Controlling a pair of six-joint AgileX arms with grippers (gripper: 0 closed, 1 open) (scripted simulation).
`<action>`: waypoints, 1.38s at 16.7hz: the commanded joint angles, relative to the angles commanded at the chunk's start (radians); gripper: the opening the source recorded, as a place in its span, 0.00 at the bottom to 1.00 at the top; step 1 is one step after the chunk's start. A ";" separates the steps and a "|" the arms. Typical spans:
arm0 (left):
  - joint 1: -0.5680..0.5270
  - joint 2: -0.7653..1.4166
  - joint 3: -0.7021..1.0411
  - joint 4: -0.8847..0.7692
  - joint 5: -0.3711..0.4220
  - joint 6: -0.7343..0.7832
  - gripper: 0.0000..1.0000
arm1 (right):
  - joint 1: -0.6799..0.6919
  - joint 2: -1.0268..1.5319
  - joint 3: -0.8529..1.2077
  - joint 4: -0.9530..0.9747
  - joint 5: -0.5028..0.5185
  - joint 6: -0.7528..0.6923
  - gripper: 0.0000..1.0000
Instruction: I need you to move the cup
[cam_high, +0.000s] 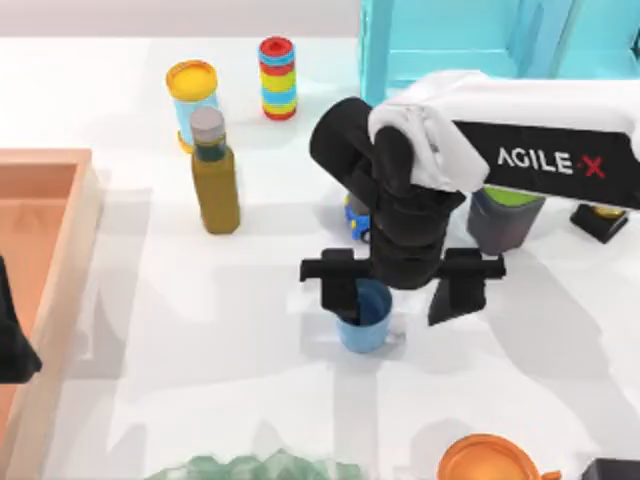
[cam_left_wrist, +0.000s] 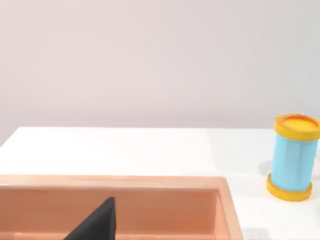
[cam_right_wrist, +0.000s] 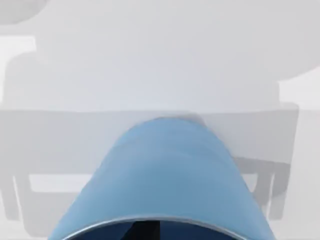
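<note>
Reaching in from the bench's right edge, the right arm (cam_high: 520, 130) holds its end effector (cam_high: 400, 285) low over the cup (cam_high: 365, 318), near the middle of the bench (cam_high: 200, 330) and a little toward the front edge. The two fingers stand wide apart: the left one dips at the cup's left rim, while the right one hangs beside the cup on its right, clear of it. The cup stands upright on the bench, blue and open at the top. In the right wrist view the cup's blue wall (cam_right_wrist: 165, 175) sits close under the camera, with the white bench surface beyond it.

Just behind the end effector a toy car (cam_high: 356, 220) peeks out from under the arm. An olive bottle with a grey cap (cam_high: 214, 175) stands upright toward the back left, and behind it a light-blue cylinder with a yellow lid (cam_high: 193, 98) stands near the back edge. Beside that, a stack of coloured rings (cam_high: 277, 77) stands at the back edge. A dark grey container with a green top (cam_high: 505, 215) sits under the right arm toward the right edge. An orange vessel (cam_high: 487, 462) sits at the front edge, right of centre.

An orange wooden tray (cam_high: 45, 260) lies along the left edge. The left end effector (cam_high: 12, 345) is parked over that tray; I cannot tell how its fingers stand.
</note>
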 joint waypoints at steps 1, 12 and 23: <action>0.000 0.000 0.000 0.000 0.000 0.000 1.00 | 0.000 0.000 0.000 0.000 0.000 0.000 0.47; 0.000 0.000 0.000 0.000 0.000 0.000 1.00 | 0.000 0.000 0.000 0.000 0.000 0.000 0.00; 0.000 0.000 0.000 0.000 0.000 0.000 1.00 | -0.078 -0.111 -0.052 -0.010 0.005 -0.119 0.00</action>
